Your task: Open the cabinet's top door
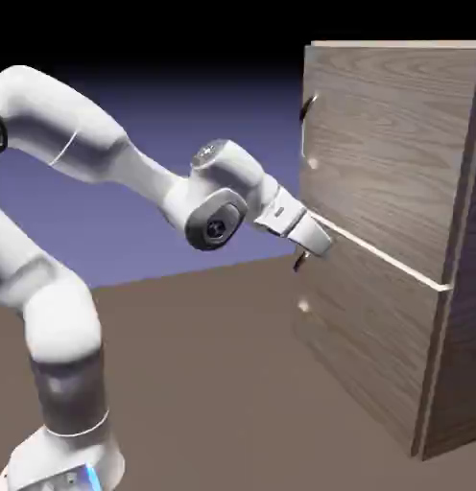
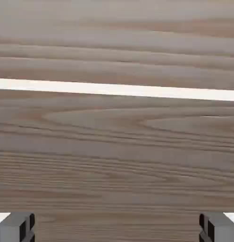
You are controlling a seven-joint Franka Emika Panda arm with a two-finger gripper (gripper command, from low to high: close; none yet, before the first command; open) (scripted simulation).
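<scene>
The cabinet (image 1: 395, 240) of grey-brown wood grain stands at the right of the exterior view. Its top door (image 1: 395, 134) carries a small dark handle (image 1: 307, 105) near its left edge and a pale knob (image 1: 312, 164) below that. My gripper (image 1: 319, 240) sits close to the cabinet's front at the pale seam (image 1: 376, 251), well below the top door's handle. In the hand view wood grain fills the picture, crossed by the seam (image 2: 117, 90). The gripper (image 2: 117, 230) is open, its grey fingertips (image 2: 16, 229) far apart, with nothing between them.
The lower panel (image 1: 362, 336) has its own dark handle (image 1: 299, 259), just below my hand, and a pale knob (image 1: 302, 307). The brown table (image 1: 213, 384) spreads in front of the cabinet. My white arm (image 1: 107, 153) comes in from the left.
</scene>
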